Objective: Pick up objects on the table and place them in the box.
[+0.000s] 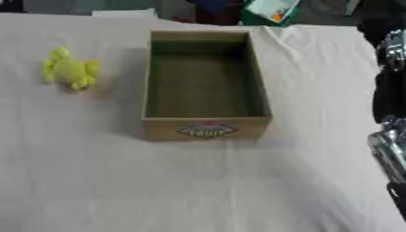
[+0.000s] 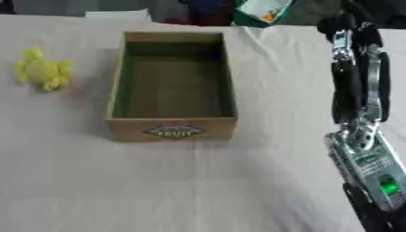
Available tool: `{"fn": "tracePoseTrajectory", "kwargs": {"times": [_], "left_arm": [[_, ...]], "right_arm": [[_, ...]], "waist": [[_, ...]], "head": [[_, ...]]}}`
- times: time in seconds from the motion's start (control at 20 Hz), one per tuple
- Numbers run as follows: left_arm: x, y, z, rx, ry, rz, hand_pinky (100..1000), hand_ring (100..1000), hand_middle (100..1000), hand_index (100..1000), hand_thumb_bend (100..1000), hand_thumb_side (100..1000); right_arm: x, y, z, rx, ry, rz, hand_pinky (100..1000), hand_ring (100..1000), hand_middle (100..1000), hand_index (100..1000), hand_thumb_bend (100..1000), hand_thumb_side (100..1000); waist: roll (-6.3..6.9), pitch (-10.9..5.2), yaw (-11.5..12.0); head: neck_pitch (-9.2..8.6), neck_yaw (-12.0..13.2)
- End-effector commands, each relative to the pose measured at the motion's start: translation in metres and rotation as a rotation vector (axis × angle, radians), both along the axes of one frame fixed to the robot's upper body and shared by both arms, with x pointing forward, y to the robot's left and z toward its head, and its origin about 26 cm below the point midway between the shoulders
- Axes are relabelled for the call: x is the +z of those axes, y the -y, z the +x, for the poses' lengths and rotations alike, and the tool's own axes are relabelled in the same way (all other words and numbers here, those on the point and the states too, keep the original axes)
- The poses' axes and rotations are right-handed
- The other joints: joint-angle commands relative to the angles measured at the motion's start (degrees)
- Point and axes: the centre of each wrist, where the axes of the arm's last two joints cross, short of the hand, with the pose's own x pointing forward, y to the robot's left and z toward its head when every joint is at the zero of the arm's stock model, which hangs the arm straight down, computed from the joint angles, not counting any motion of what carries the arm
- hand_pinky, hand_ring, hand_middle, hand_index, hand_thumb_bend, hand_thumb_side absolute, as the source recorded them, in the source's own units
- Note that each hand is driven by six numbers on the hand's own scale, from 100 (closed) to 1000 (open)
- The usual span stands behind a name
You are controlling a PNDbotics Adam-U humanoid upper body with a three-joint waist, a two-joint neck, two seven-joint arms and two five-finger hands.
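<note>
Yellow toy left of box, apart; right robot hand fingers wide open

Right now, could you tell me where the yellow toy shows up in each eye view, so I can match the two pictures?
Left eye view: the yellow toy lies on the cloth at upper left, apart from the box, on its left side.
Right eye view: the same toy sits closer to the left edge, again left of the box.
Shared landmark: the label on the box's near wall.

The box stands mid-table, with the toy well apart to the box's left and the right arm to the box's right at the table's edge.
</note>
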Motion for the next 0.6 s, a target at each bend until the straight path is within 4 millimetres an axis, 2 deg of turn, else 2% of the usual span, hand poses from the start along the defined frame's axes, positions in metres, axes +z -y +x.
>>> {"fn": "tracePoseTrajectory", "kwargs": {"times": [0.05,0.6], "left_arm": [[0.008,-0.002,0.005,0.016,-0.018,0.045,619,795,826,999,434,730],[0.009,0.014,0.037,-0.009,-0.019,0.031,617,794,841,1000,426,748]], "right_arm": [[0.011,0.001,-0.002,0.015,0.030,-0.027,898,763,653,890,100,730],[0.012,-0.002,-0.001,0.033,0.027,-0.031,900,765,654,891,100,727]], "waist": [[0.26,-1.04,-0.07],[0.63,-0.95,-1.06]], "head": [[-0.71,0.35],[-1.09,1.38]]}}
